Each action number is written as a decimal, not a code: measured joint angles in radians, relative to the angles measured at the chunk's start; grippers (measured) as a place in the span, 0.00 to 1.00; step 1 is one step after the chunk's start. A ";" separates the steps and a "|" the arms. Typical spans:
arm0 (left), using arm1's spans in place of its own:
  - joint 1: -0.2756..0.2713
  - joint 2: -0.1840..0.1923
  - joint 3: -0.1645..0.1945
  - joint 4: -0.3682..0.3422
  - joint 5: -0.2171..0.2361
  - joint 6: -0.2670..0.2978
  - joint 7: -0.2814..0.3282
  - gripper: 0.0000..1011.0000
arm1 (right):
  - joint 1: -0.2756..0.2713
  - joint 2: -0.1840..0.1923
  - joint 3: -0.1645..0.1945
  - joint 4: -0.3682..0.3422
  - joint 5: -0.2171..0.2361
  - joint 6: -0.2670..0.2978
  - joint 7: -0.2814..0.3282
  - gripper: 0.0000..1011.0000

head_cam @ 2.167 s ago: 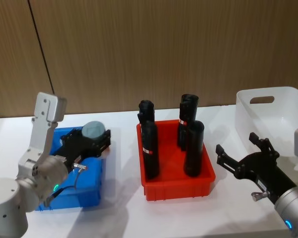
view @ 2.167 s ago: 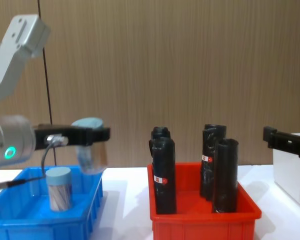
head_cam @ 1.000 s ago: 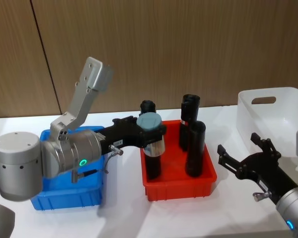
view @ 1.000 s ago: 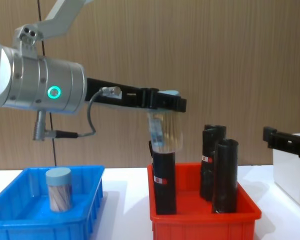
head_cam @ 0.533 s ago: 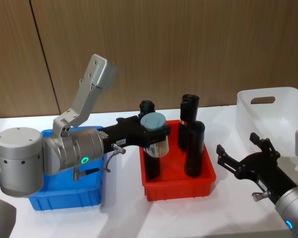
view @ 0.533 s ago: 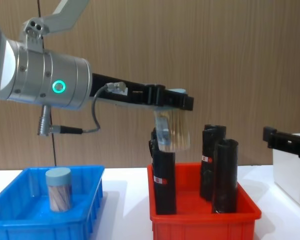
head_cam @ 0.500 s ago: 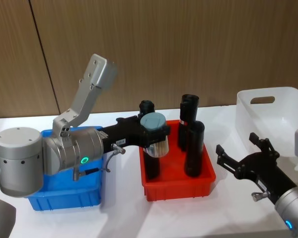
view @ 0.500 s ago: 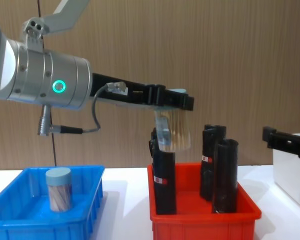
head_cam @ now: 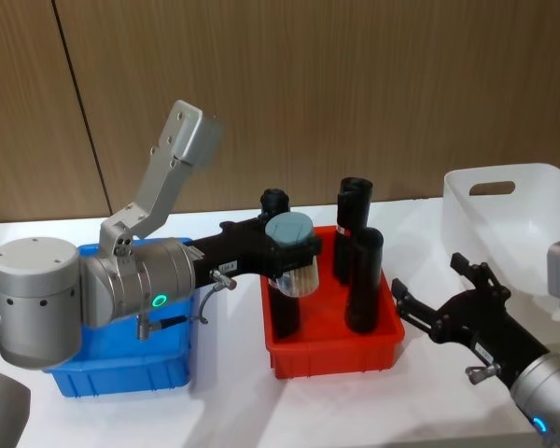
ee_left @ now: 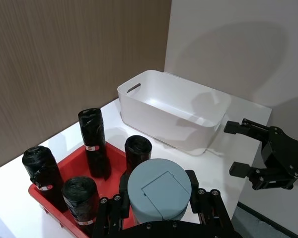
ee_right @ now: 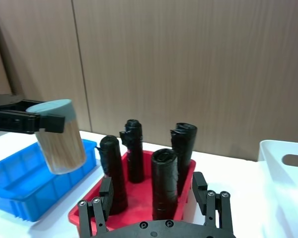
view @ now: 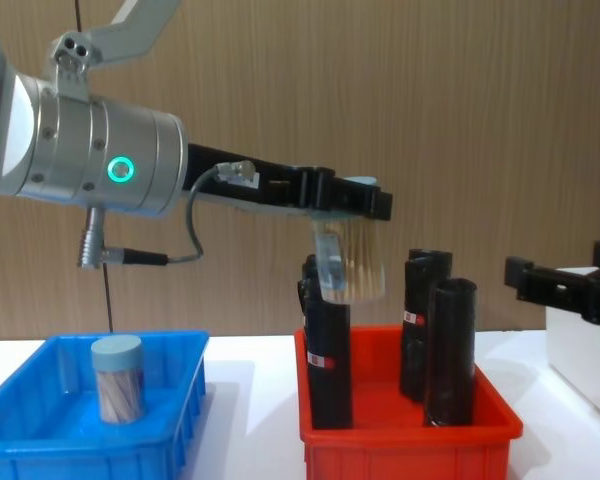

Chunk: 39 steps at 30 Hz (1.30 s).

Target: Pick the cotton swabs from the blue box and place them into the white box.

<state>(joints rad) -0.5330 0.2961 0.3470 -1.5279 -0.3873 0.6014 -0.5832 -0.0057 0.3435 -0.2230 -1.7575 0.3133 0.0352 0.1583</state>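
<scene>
Cotton swabs point(view: 117, 378) in one tub stand in the blue box point(head_cam: 121, 373) at near left. At near right the right gripper point(head_cam: 427, 278) hovers over the surface, fingers spread and empty. Farther in, the left gripper point(head_cam: 290, 239) pinches a second tub point(view: 349, 265), tilted, above the red bin point(head_cam: 336, 353) and its black rolls point(head_cam: 362, 280). The white box point(head_cam: 532, 224) sits far right. Carried low, this tub could clip a roll and slip free.

L gripper point(head_cam: 290, 248) moved cotton swabs point(head_cam: 297, 273) from blue box point(head_cam: 121, 371) over red bin point(head_cam: 336, 360); R gripper point(head_cam: 431, 279) edged in.
</scene>
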 joint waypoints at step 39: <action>-0.002 -0.001 0.000 0.000 0.001 0.003 -0.004 0.66 | 0.135 -0.036 -0.020 0.103 0.048 0.102 0.277 0.99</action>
<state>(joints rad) -0.5353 0.2953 0.3473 -1.5280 -0.3866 0.6048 -0.5874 0.1291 0.3078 -0.2430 -1.6544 0.3614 0.1376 0.4355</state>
